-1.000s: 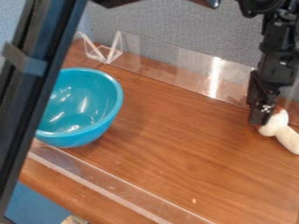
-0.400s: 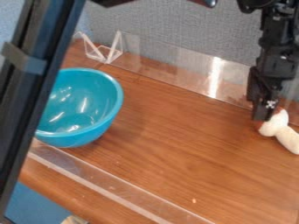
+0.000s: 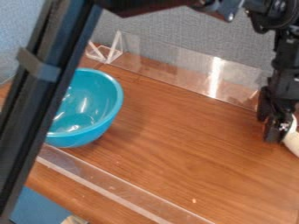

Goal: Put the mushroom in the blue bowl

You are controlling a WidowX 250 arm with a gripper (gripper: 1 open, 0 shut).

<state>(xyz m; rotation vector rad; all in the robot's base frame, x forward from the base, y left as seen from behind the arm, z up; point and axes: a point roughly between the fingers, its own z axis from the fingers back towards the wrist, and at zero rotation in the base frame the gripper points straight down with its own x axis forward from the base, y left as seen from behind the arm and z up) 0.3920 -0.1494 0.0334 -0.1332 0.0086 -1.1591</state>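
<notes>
The blue bowl (image 3: 84,103) stands on the wooden table at the left, upright, with nothing in it. At the far right edge the mushroom (image 3: 293,140) shows only as a cream-white piece lying on the table; its cap is hidden. My gripper (image 3: 274,133) points straight down at the mushroom's left end, low over the table. Its dark fingers (image 3: 267,112) stand open, and a bit of white shows to the right of them. I cannot tell whether they touch the mushroom.
A dark arm link (image 3: 52,83) crosses the foreground at the left and hides part of the bowl. Low clear plastic walls (image 3: 198,72) run along the back and front of the table. A small clear stand (image 3: 107,48) sits at the back left.
My gripper has moved right and down, closer onto the mushroom, still open. The dark link in the foreground has shifted a little. The bowl has not moved.
</notes>
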